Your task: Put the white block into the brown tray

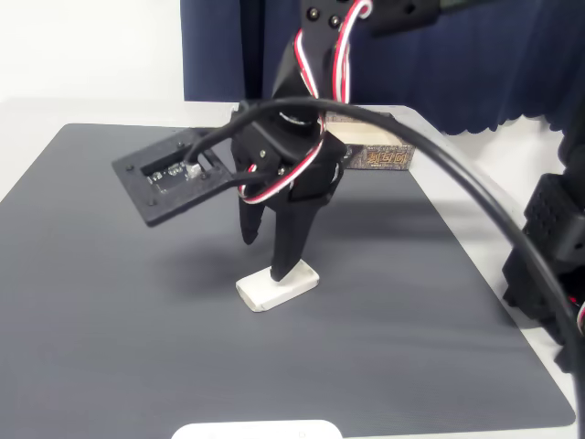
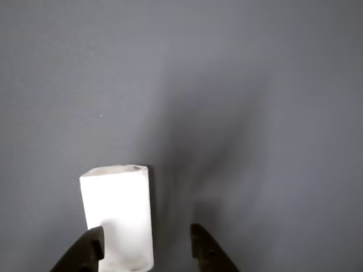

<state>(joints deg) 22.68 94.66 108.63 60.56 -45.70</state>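
Note:
The white block [image 1: 277, 286] lies flat on the dark grey mat, a little ahead of the mat's middle. My gripper [image 1: 263, 258] points down right over it, open, with one fingertip low at the block's top edge and the other behind it. In the wrist view the block [image 2: 117, 212] sits in the left part of the gap of the gripper [image 2: 146, 242]; the left fingertip [image 2: 91, 245] overlaps its corner and the right one stands apart from it. The brown tray [image 1: 388, 154] is at the mat's far edge, mostly hidden behind the arm.
The grey mat [image 1: 420, 311] covers most of the table and is bare to the left and right of the block. A wider white rounded shape [image 1: 258, 430] pokes in at the bottom edge. A black structure [image 1: 553, 247] stands off the mat at the right. Dark curtains hang behind.

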